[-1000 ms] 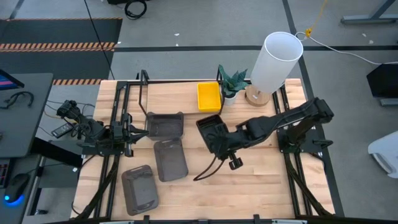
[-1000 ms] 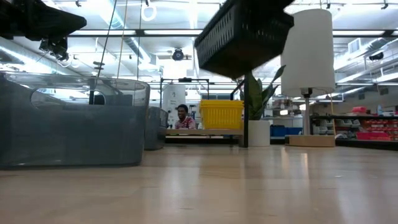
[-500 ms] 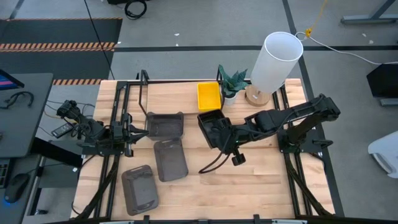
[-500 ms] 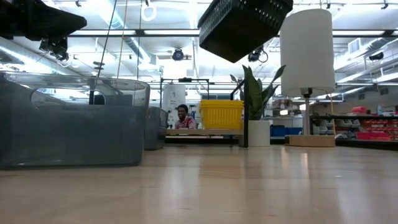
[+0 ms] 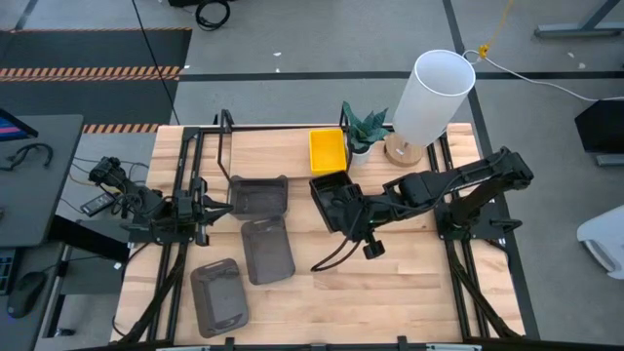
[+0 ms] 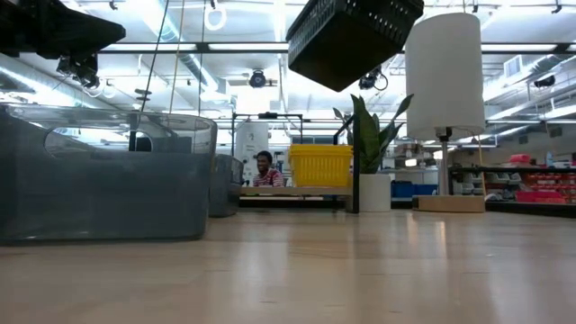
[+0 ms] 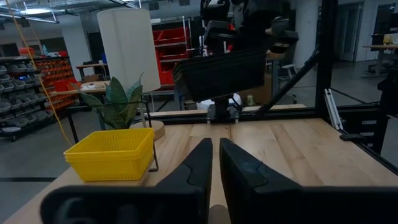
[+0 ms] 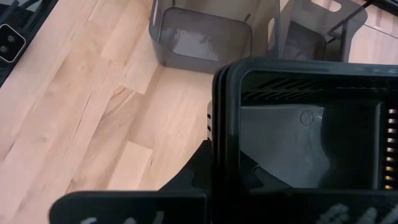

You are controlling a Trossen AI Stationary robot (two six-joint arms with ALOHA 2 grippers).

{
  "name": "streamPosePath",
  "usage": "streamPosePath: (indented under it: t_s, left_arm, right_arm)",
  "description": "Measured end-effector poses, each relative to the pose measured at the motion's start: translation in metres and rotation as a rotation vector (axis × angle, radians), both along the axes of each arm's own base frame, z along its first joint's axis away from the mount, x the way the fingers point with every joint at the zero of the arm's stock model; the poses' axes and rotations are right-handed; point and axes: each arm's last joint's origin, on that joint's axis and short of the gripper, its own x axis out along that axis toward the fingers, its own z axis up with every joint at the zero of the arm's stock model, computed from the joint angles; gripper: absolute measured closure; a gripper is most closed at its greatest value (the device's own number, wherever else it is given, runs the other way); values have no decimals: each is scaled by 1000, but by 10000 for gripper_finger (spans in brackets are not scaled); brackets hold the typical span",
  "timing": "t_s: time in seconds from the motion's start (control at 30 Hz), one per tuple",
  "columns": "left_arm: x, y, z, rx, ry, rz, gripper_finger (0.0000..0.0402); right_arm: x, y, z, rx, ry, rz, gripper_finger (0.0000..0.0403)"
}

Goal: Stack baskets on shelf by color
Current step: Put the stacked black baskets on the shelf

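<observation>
Right gripper (image 5: pixel 343 216): clamped on the near rim of the black basket (image 5: pixel 331 200), held tilted well above the table, apparently to clear the shelf frame.
Left gripper (image 7: pixel 214 163): empty, fingers almost together, parked at the table's left edge.
Shelf (image 5: pixel 273 146): along the far edge; yellow basket (image 5: pixel 328 151) at its right end.
Grey baskets (image 5: pixel 266 250): three, left of centre, awaiting stacking.
</observation>
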Motion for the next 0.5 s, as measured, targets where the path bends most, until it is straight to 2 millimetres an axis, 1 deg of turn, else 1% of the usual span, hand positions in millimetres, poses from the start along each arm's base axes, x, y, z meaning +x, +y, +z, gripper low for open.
streamPosePath:
  t_s: [0.3, 0.5]
  left_arm:
    - [0, 0, 0, 0, 0, 0, 373]
    - [0, 0, 0, 0, -1, 0, 367]
  right_arm:
    - [1, -5, 0, -13, 0, 3, 386]
    - [4, -11, 1, -18, -13, -5, 386]
